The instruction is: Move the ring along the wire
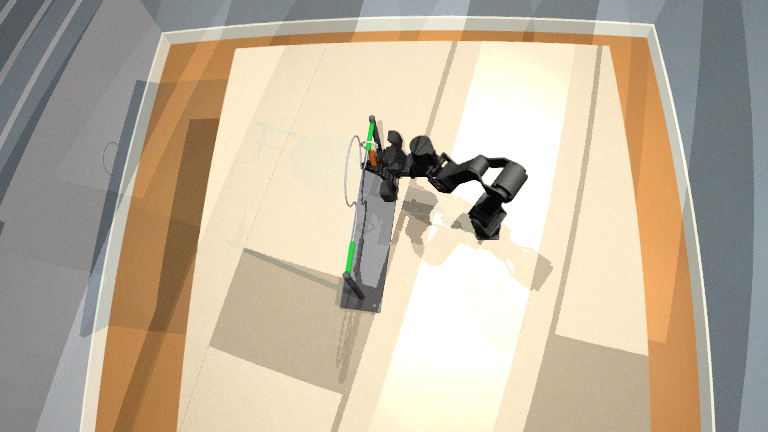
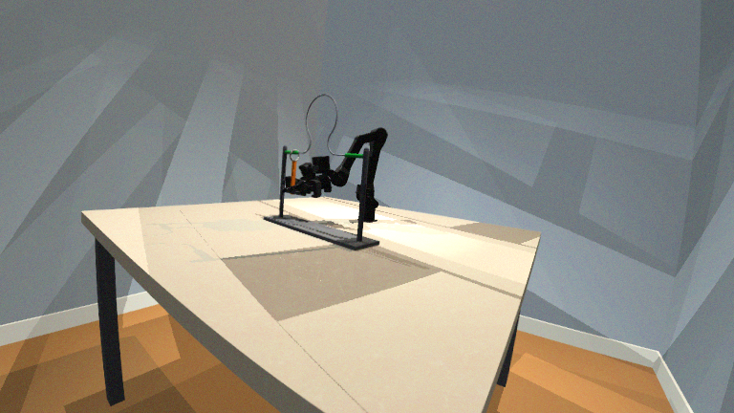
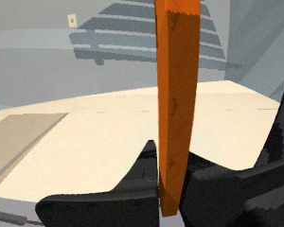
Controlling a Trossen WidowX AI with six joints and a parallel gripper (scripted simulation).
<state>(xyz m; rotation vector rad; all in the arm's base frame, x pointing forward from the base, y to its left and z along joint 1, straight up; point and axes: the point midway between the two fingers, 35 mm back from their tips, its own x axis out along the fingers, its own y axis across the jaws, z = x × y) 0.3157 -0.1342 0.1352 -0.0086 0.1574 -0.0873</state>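
The orange handle (image 1: 372, 157) (image 2: 293, 173) (image 3: 179, 104) points down from its small ring (image 2: 294, 160). The ring is around the green part (image 1: 370, 132) (image 2: 288, 152) by the far post (image 2: 282, 203). My gripper (image 1: 369, 165) (image 2: 291, 188) (image 3: 156, 145) is shut on the handle near its lower end, one finger on each side. The grey wire (image 1: 346, 169) (image 2: 306, 116) rises in a tall loop between the green parts. The other green part (image 1: 350, 257) (image 2: 353, 155) joins the near post (image 1: 354, 286) (image 2: 363, 197). The ring's exact contact with the wire is too small to tell.
The dark base (image 1: 376, 235) (image 2: 324, 233) joins both posts on the table (image 1: 283, 189) (image 2: 378, 289). The far post stands close beside my fingers, at the right edge of the wrist view. My arm reaches in from the side of the base opposite the loop's lean.
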